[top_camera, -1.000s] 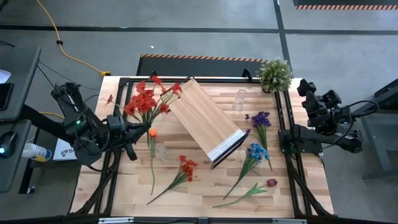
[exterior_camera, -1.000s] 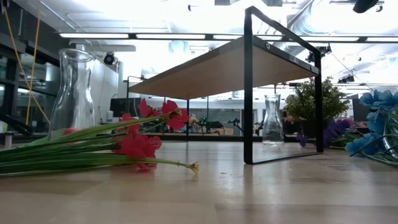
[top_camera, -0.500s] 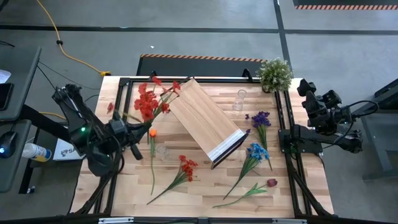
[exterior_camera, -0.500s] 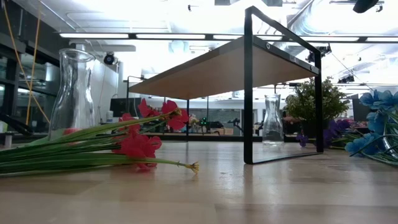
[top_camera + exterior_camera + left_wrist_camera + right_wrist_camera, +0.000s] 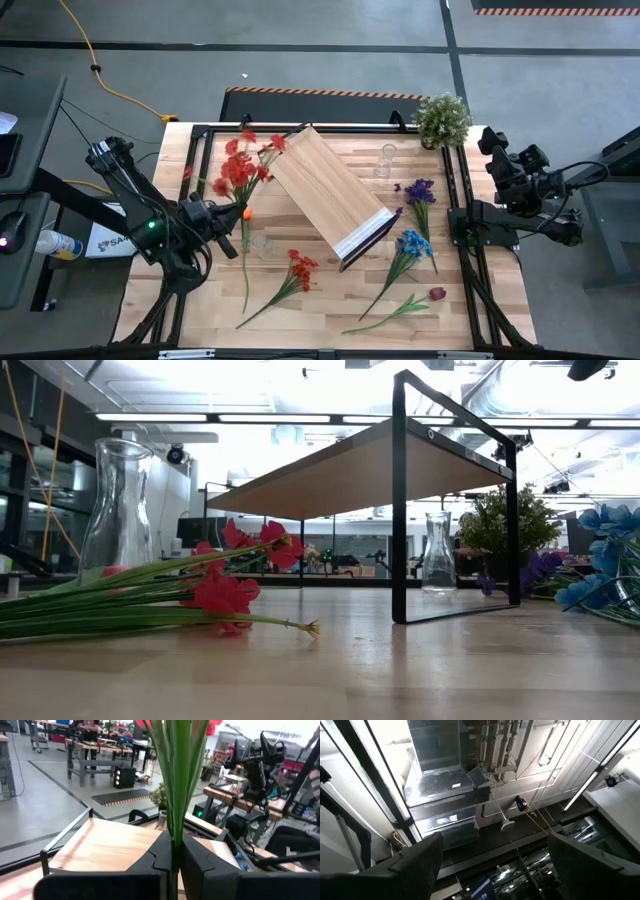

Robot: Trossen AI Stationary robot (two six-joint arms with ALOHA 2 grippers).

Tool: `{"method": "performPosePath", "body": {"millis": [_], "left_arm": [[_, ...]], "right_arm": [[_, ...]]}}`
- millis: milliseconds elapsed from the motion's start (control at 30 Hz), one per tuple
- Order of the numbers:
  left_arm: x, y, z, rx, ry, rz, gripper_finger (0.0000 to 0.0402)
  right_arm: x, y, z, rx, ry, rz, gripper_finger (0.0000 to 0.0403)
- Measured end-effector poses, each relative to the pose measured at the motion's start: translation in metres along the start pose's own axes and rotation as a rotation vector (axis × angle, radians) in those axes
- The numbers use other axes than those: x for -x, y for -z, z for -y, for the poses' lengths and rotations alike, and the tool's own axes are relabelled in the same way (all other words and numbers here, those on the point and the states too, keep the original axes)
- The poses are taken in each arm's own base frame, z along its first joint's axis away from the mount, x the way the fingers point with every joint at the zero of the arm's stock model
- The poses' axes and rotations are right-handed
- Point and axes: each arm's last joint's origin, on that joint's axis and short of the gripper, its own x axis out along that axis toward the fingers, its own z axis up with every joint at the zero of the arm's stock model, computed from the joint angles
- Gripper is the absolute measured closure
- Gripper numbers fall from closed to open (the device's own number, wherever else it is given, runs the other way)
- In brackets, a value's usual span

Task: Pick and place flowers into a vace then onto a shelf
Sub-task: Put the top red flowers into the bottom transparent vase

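Observation:
My left gripper [image 5: 221, 223] [image 5: 173, 854] is at the table's left side, shut on a bunch of red flowers [image 5: 240, 165] whose green stems [image 5: 176, 780] rise from between its fingers. The blooms hover by the far left corner of the light-wood shelf [image 5: 330, 195]. A clear vase [image 5: 262, 245] [image 5: 117, 510] stands just right of the gripper, and a second vase [image 5: 385, 160] [image 5: 438, 552] stands beyond the shelf. Orange [image 5: 245, 213], red [image 5: 297, 268], blue [image 5: 410, 244], purple [image 5: 420, 191] and dark red [image 5: 437, 294] flowers lie flat on the table. My right gripper [image 5: 505, 865] waits open at the right edge, pointing upward. My left gripper pinches the bunch's green stems [image 5: 173, 836] between its two fingers [image 5: 159, 854], which come in level from the table's left and lie across the stems. The bunch is lifted off the table with its blooms [image 5: 238, 160] toward the far edge. The stems' lower ends are hidden behind the fingers.
A bushy potted plant [image 5: 442, 118] stands at the far right corner. The shelf's black frame [image 5: 400, 510] lies slantwise across the table's middle. A black rail [image 5: 200, 135] borders the table. The right arm [image 5: 520, 185] stays beyond the right rail.
My left gripper has sunk and shifted a little toward the table's right and near edge, rolling its wrist while staying shut. The red bunch has turned with it: the blooms, earlier spread wide, now look drawn together and sit nearer the shelf.

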Motion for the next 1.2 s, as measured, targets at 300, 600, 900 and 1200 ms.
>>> {"method": "performPosePath", "body": {"millis": [300, 600, 900, 1200], "left_arm": [[-0.001, 0.019, -0.003, 0.054, -0.008, 0.028, 0.0324], [-0.004, 0.033, -0.005, 0.078, -0.021, 0.030, 0.0351], [-0.021, 0.046, 0.003, 0.054, -0.100, 0.052, 0.0320], [-0.024, 0.053, 0.007, 0.030, -0.110, 0.054, 0.0347]], "right_arm": [[0.000, 0.000, 0.000, -0.007, 0.007, 0.003, 0.0059], [0.000, 0.000, 0.000, -0.006, 0.007, 0.002, 0.0059], [0.000, 0.000, 0.000, -0.006, 0.004, 0.002, 0.0059], [0.000, 0.000, 0.000, -0.005, 0.003, 0.001, 0.0059]]}}
